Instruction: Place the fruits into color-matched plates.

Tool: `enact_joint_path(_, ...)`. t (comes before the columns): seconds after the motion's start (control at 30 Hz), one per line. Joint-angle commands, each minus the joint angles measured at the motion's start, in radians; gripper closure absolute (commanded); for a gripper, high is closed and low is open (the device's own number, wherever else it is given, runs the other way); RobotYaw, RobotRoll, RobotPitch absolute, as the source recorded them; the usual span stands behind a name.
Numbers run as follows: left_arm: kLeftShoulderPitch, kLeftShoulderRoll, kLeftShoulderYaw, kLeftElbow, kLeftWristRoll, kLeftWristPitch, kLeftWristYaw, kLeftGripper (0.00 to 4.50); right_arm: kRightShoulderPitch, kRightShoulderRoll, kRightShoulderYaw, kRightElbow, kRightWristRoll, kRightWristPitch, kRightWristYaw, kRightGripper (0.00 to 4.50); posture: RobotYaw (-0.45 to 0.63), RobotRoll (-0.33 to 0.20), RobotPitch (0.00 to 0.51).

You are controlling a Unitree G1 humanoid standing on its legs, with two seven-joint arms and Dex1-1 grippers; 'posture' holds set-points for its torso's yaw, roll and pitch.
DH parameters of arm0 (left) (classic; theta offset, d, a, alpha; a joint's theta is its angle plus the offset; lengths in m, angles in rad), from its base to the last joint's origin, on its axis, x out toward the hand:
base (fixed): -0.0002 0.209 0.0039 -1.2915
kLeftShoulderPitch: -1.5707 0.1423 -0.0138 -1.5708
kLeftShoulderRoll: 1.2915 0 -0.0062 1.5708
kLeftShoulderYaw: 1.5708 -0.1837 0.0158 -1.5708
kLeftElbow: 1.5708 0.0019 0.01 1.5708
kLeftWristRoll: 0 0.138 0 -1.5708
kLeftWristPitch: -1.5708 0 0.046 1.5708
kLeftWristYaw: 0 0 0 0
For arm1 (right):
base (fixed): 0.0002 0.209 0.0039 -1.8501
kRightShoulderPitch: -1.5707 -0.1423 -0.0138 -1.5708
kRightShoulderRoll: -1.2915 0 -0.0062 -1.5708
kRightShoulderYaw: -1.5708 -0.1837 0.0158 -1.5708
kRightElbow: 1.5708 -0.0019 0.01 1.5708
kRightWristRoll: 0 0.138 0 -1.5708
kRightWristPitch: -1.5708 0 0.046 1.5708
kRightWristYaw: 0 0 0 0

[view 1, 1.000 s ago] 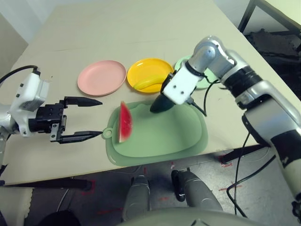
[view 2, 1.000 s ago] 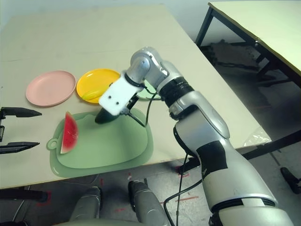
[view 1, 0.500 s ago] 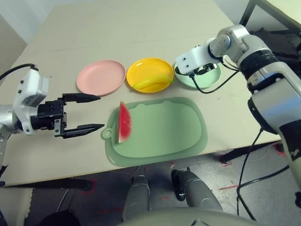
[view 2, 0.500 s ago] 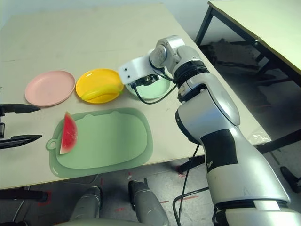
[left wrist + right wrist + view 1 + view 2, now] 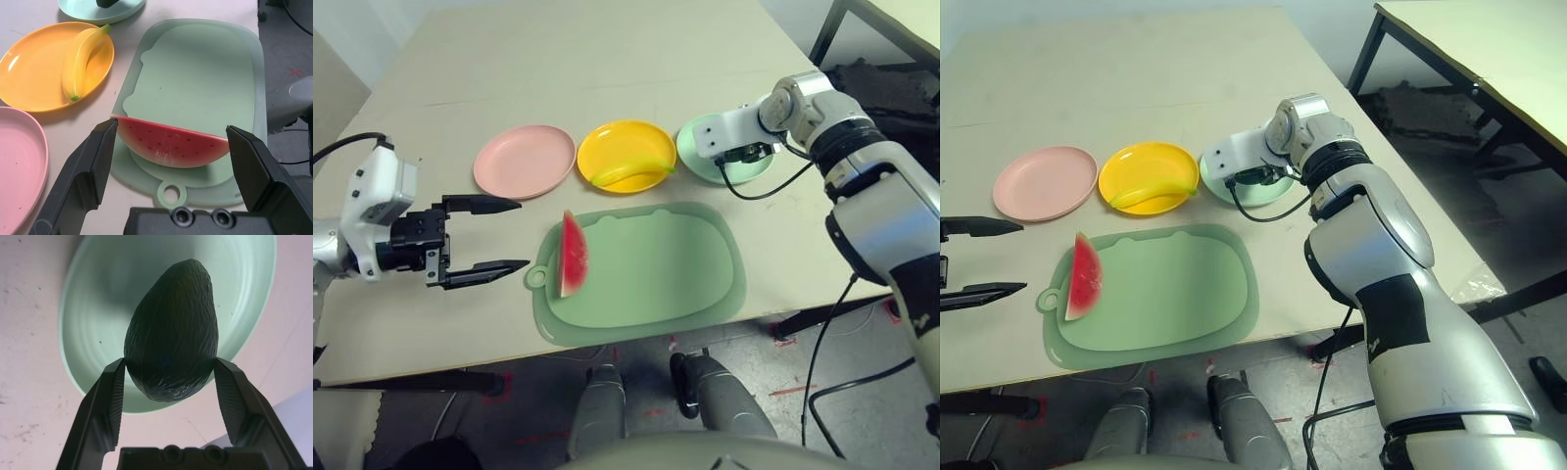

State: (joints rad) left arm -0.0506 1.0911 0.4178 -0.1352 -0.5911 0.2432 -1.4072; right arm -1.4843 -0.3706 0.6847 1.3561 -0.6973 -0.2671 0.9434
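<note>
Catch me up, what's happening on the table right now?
The robot is sorting toy fruits onto colour-matched plates. Its right end effector is over the mint green round plate with the dark green avocado between its fingers. The curved yellow banana already lies in the yellow plate. The red watermelon wedge sits on the large green mat, the pink plate is empty, and the left end effector hovers open beside the wedge.

This looks like a robotics lab or test room rather than a home. A plain beige worktable (image 5: 607,59) stands on a bare grey floor (image 5: 1489,372) with red tape marks (image 5: 783,338) near its edge. A second black-framed table (image 5: 1469,49) stands far right, loose black cables (image 5: 832,343) hanging by the robot's right arm.
</note>
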Motion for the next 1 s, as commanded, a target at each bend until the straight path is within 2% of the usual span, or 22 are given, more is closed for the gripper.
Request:
enact_joint_path(0.03, -0.003, 0.016, 0.003, 0.013, 0.023, -0.033, -0.022, 0.0, 0.005, 0.0, -0.023, 0.001, 0.005, -0.011, 0.003, 0.04, -0.01, 0.0, 0.185)
enact_joint_path(0.13, -0.07, 0.024, -0.045, 0.065, 0.06, -0.082, -0.039, 0.0, -0.005, -0.008, -0.046, -0.004, 0.024, -0.019, 0.03, 0.04, 0.0, 0.0, 0.188)
enact_joint_path(0.27, -0.226, 0.012, -0.145, 0.124, 0.093, -0.113, -0.059, 0.0, -0.017, -0.017, -0.113, -0.018, 0.088, -0.016, 0.129, 0.04, -0.01, 0.0, 0.19)
enact_joint_path(0.5, -0.405, 0.065, -0.344, 0.294, 0.289, -0.303, -0.183, 0.0, 0.01, -0.052, -0.385, -0.076, 0.391, 0.083, 0.504, 0.04, 0.0, 0.0, 0.188)
enact_joint_path(0.6, -0.475, 0.088, -0.425, 0.35, 0.315, -0.387, -0.207, 0.0, 0.062, -0.07, -0.464, -0.121, 0.488, 0.173, 0.625, 0.04, 0.0, 0.0, 0.188)
enact_joint_path(0.7, -0.577, 0.126, -0.566, 0.382, 0.321, -0.483, -0.207, 0.0, 0.2, -0.098, -0.466, -0.3, 0.693, 0.335, 0.67, 0.04, 0.01, 0.0, 0.192)
enact_joint_path(0.77, -0.651, 0.132, -0.657, 0.408, 0.306, -0.523, -0.207, 0.0, 0.325, -0.127, -0.457, -0.488, 0.836, 0.466, 0.671, 0.04, 0.01, 0.0, 0.192)
enact_joint_path(0.9, -0.775, 0.142, -0.822, 0.455, 0.282, -0.61, -0.207, 0.0, 0.526, -0.134, -0.529, -0.764, 0.962, 0.643, 0.65, 0.04, 0.04, 0.0, 0.188)
enact_joint_path(1.0, -0.859, 0.137, -0.944, 0.462, 0.262, -0.693, -0.207, 0.0, 0.706, -0.124, -0.59, -0.978, 1.039, 0.687, 0.574, 0.04, 0.05, 0.0, 0.187)
